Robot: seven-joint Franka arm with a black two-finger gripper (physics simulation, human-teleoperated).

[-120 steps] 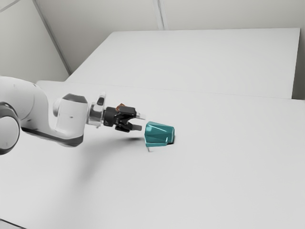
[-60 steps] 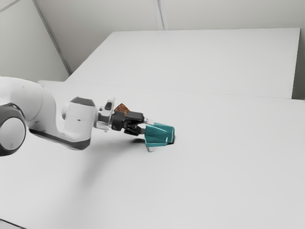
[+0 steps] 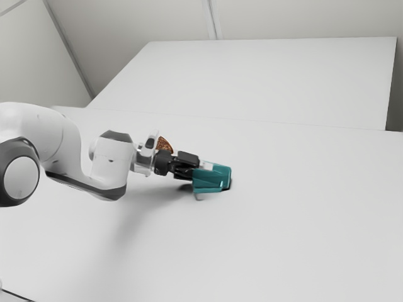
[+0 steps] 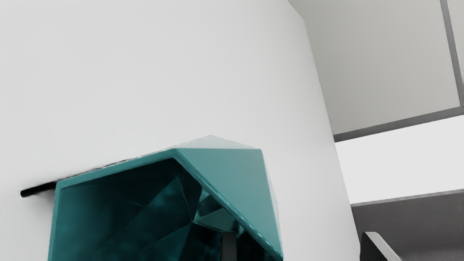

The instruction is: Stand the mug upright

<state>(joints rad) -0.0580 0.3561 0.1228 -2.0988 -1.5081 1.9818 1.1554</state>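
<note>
One white robot arm (image 3: pixel 112 165) reaches from the exterior view's left; behind it, part-hidden, a mottled brown object (image 3: pixel 165 145). Gripper (image 4: pixel 303 250) spread well wider than the mug wall, one finger inside, one outside; holding nothing. Faceted teal mug (image 3: pixel 217 180) on its side on the white table (image 3: pixel 283 233), mouth toward gripper; visible interior: just that finger. Judged step: grasping. Next: close on wall, then rotate mouth upward.
</note>
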